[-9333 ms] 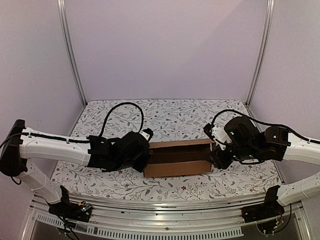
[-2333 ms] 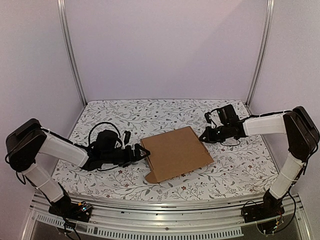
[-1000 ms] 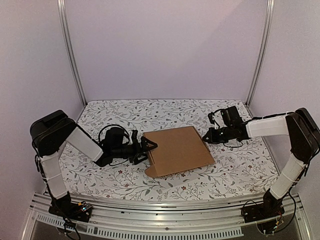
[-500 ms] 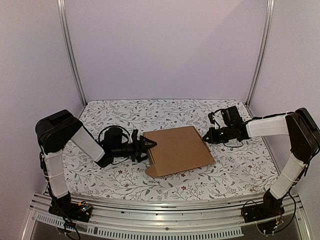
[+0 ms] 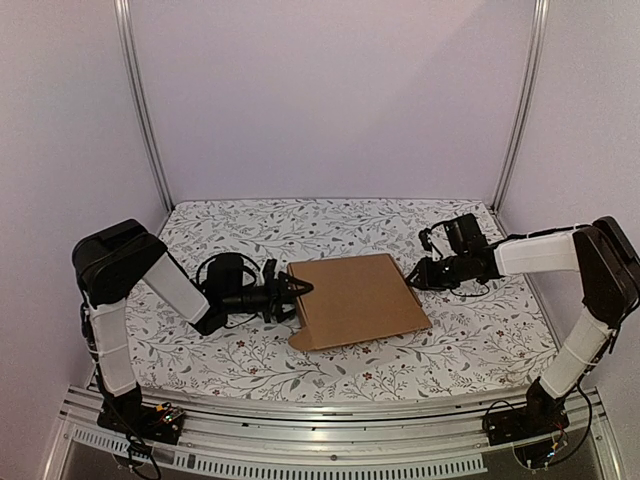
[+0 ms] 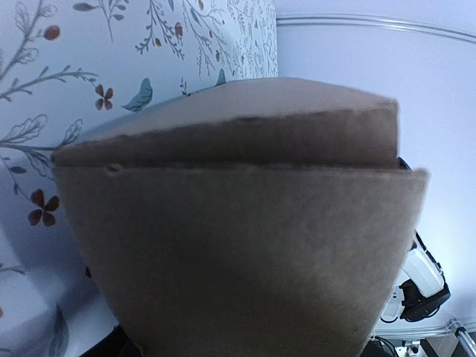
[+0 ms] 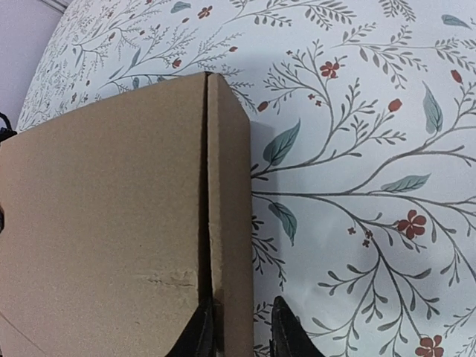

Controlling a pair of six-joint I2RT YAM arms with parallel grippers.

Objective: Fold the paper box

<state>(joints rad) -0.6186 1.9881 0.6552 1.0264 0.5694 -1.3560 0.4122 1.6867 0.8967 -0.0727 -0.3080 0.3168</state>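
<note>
**Condition.** The paper box [image 5: 360, 303] stands folded up, lid down, in the middle of the surface [image 5: 250, 230], rotated slightly, with one arm at each end.

- The left fingers [image 5: 297, 288] stand apart and straddle the box's left edge. In the left wrist view two cardboard layers fill the frame, and contact of the pads cannot be confirmed.
- The right fingers [image 7: 286, 331] are slightly apart at the right end. One lies against the seam of the narrow side panel [image 7: 229, 186]. The other is just off the panel's outer edge, with bare surface showing between them, so nothing is clamped.

**Step in hand (judgement).** Take hold of both ends so that the lid of the raised box can be fully closed.

**Procedure.**
1. Seat the left edge deep between the left fingers before closing, since a shallow hold is likely to slip off the layered board.
2. Bring the right fingers in until the side panel lies fully between them, then close on that panel only.
3. Close the lid evenly at both ends, because an uneven push may skew the box or bend it off its creases.
4. Fold along the seam, not across the panel.
</note>
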